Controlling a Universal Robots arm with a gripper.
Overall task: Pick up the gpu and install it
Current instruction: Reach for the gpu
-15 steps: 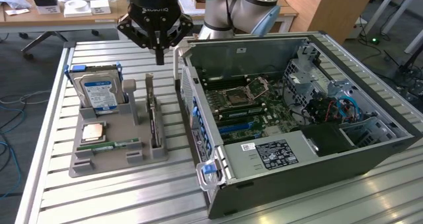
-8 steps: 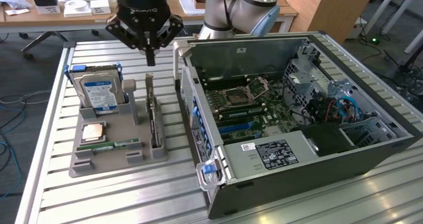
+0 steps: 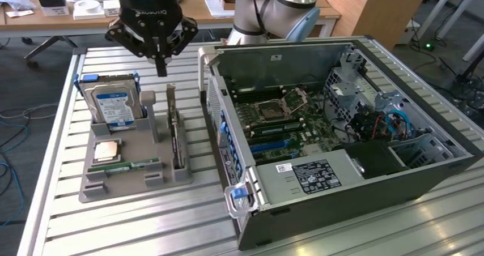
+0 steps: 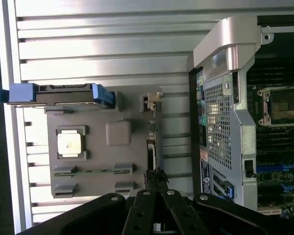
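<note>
The gpu (image 3: pixel 175 136) stands on edge in a slot of the grey holder (image 3: pixel 128 183), on the side nearest the case (image 3: pixel 340 191). Both views catch it edge-on, so its faces are hard to make out. It reads as a thin dark strip with a paler piece at one end.

In the wrist view the tool (image 4: pixel 155 180) overlaps the other end of the gpu (image 4: pixel 151 142), and the tool's body is cut off by the frame. Its fingers are clenched together on nothing.

The exterior view shows the tool (image 3: pixel 160 69) hanging above the holder, apart from the card, with its top cropped. Which part of the card it is over I cannot tell.

The exterior view gives the drive (image 3: pixel 113 106) with its label face upright. The wrist view gives the drive (image 4: pixel 54 94) as a narrow bar with blue rails.

The chip (image 3: pixel 106 150) lies flat and the memory stick (image 3: pixel 124 166) stands on edge in the holder, and the wrist view looks straight down on them.

The exterior view opens the case's board and cables. The wrist view cuts the case (image 4: pixel 220 58) to a perforated panel and a strip of board.

The holder and case sit on a slatted counter (image 3: pixel 113 227).
</note>
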